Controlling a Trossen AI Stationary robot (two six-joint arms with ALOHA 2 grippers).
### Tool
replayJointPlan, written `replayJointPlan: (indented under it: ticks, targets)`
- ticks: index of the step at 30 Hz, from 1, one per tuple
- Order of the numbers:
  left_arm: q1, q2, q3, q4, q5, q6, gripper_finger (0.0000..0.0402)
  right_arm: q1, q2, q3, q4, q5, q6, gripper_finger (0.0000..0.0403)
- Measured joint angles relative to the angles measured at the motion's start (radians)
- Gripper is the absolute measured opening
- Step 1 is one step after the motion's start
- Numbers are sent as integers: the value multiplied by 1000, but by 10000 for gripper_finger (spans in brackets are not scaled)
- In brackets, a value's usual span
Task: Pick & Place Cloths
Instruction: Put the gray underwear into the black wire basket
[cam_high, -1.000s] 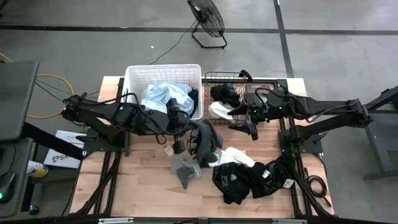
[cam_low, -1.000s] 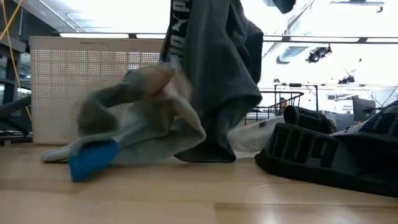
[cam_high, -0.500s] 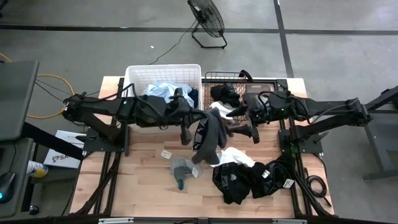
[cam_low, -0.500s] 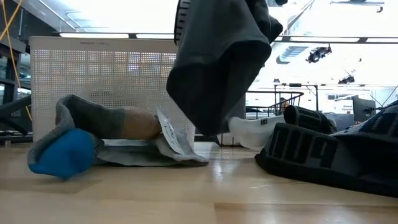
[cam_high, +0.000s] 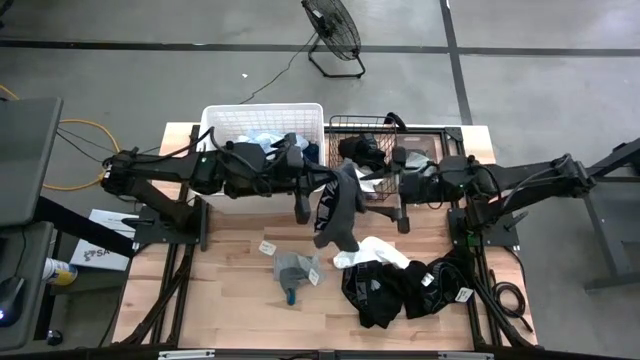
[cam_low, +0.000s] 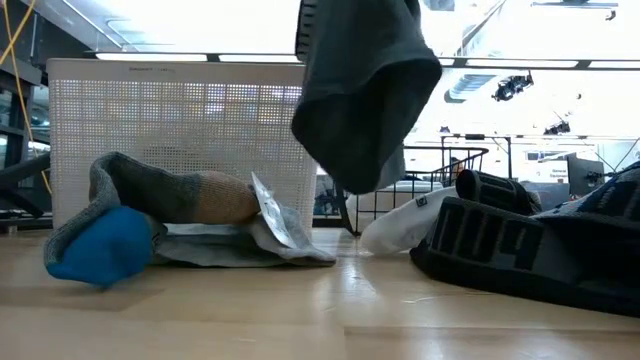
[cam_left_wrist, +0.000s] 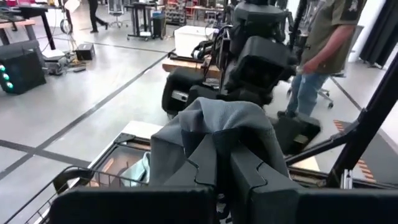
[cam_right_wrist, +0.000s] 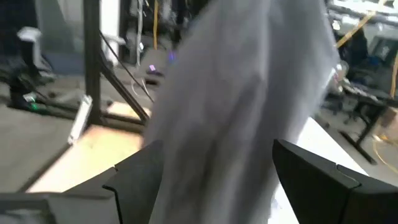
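Observation:
My left gripper (cam_high: 336, 186) is shut on a dark grey cloth (cam_high: 336, 212), which hangs above the table's middle and shows in the low view (cam_low: 365, 110). My right gripper (cam_high: 362, 195) is level and open. In its wrist view its two fingers stand on either side of the same hanging cloth (cam_right_wrist: 236, 106). A grey and blue cloth (cam_high: 294, 270) lies crumpled on the table. A white cloth (cam_high: 378, 250) and a heap of black cloths (cam_high: 400, 290) lie to the near right. My left gripper pinches a bunched fold at the top of the grey cloth (cam_left_wrist: 211, 134) between its two shut fingers, coming level from the table's left. The cloth hangs slack below the fingers, clear of the table. My right gripper: I cannot tell whether its fingers touch the cloth.
The white plastic tub (cam_high: 225, 120) at the far left holds a light blue cloth (cam_high: 262, 142). Beside it, the black wire basket (cam_high: 345, 122) holds a black cloth (cam_high: 360, 150). A person (cam_left_wrist: 323, 56) stands beyond the table. Bare wood lies to the near left.
My left gripper has risen and gone toward the table's right edge with the grey cloth. The cloth's lower end has come up off the table. The grey and blue cloth has dropped away from it and settled in a heap on the table. My right gripper has rolled about its own axis.

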Motion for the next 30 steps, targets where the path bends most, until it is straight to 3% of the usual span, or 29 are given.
replayJointPlan:
  ticks: [7,23,30]
  targets:
    - [32,14,1,42,-2,-10,4,21,61,0,112,-18,-23,291]
    - [37,52,-1,224,139,-8,4,22,243,0,335,12,-46,291]
    - [37,53,-1,266,176,-20,4,22,281,0,400,51,48,280]
